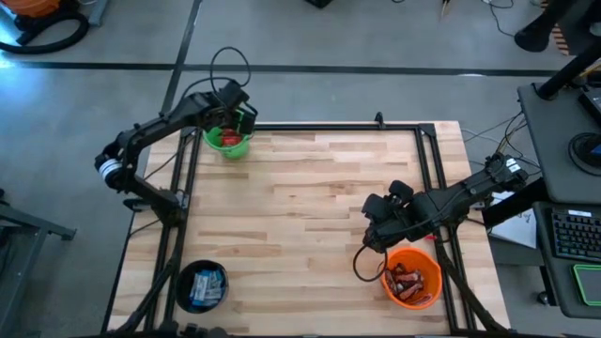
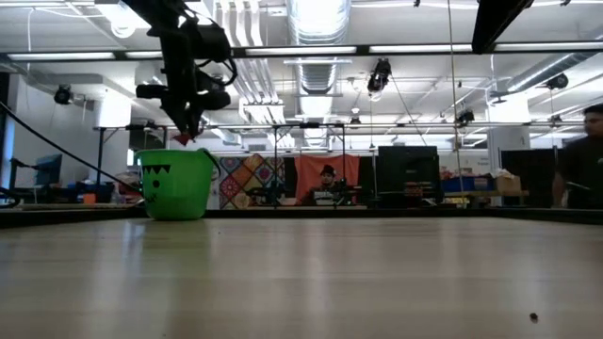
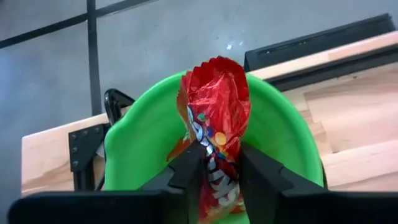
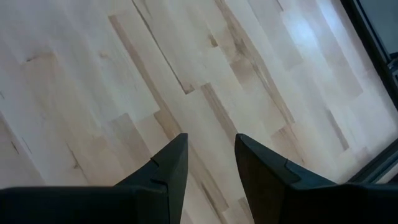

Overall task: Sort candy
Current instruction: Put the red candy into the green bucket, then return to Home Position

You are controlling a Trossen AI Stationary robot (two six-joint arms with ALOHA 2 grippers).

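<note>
My left gripper (image 3: 217,163) hangs above the green bucket (image 1: 228,143) at the table's far left corner and is shut on a red candy packet (image 3: 214,106). In the low view the left gripper (image 2: 185,132) sits just over the green bucket's rim (image 2: 174,155). More red shows inside that bucket (image 1: 228,139). My right gripper (image 4: 210,155) is open over bare wood, near the orange bucket (image 1: 413,279), which holds dark brown bars. A black bucket (image 1: 202,284) at the near left holds blue-and-white packets. My left gripper pinches the red packet between its two fingers at the packet's lower half (image 3: 214,163), coming from above and pointing down. The packet is lifted clear over the green bucket's opening, and its crimped free end (image 3: 214,68) sticks out past the fingertips.
The table's black frame rails (image 1: 427,160) run along its edges. Cables loop near the orange bucket (image 1: 362,268). The wood between the buckets (image 1: 310,207) is bare. People and desks show in the room beyond the table's far edge.
</note>
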